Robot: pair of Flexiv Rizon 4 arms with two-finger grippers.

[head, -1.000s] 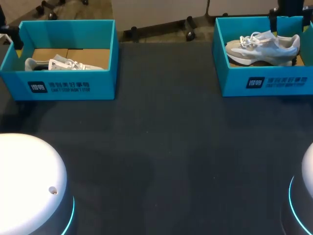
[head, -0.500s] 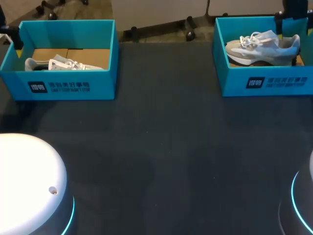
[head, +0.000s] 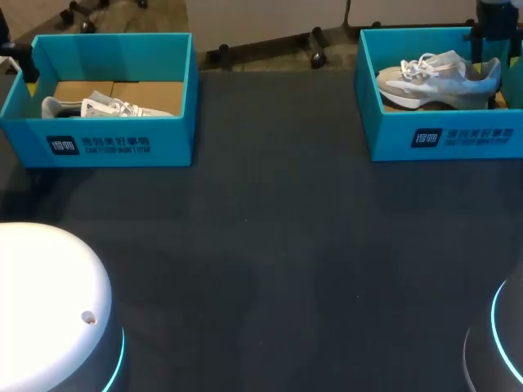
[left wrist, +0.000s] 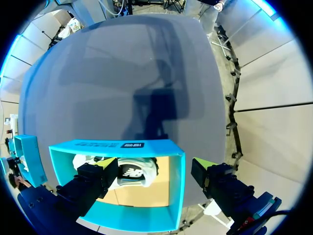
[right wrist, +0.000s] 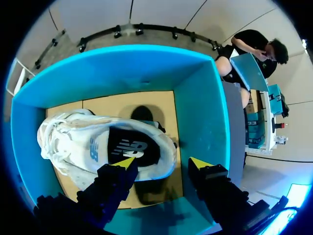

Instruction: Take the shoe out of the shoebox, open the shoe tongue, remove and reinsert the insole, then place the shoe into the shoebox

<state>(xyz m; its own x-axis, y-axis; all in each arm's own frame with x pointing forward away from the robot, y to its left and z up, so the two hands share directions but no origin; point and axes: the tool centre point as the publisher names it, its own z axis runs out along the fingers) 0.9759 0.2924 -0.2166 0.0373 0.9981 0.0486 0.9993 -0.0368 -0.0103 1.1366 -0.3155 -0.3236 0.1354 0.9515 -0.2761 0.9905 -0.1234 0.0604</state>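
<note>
**A:** Step in hand?

**B:** The first, by my reading: getting a shoe out. The right gripper [right wrist: 162, 164] hangs inside the right shoebox [right wrist: 200, 107], over the heel end of the right shoe [right wrist: 98, 142]. Fingers apart, holding nothing. One yellow tip is over the shoe's dark opening, the other over bare cardboard beside the heel. Cannot tell whether either tip touches.

**A:** The left side?

**B:** The left gripper [left wrist: 155, 166] is above the left end of the left shoebox [left wrist: 178, 181], spread wide and empty. One finger is over the box's inside, the other outside its wall. Nothing is gripped.

**A:** Contents of the boxes?

**B:** One pale laced shoe in each. The right shoe lies on its sole on the cardboard floor, taking up most of the box's length. The left shoe [head: 106, 106] sits low in its box, mostly hidden by the front wall in the head view. Both boxes stand at the far side of the dark table [head: 270, 245], well apart.

**A:** What does the next move call for?

**B:** Probably lowering the right fingers either side of the heel collar, closing on it, then lifting straight up past the walls. The tongue and insole are not yet dealt with.
</note>
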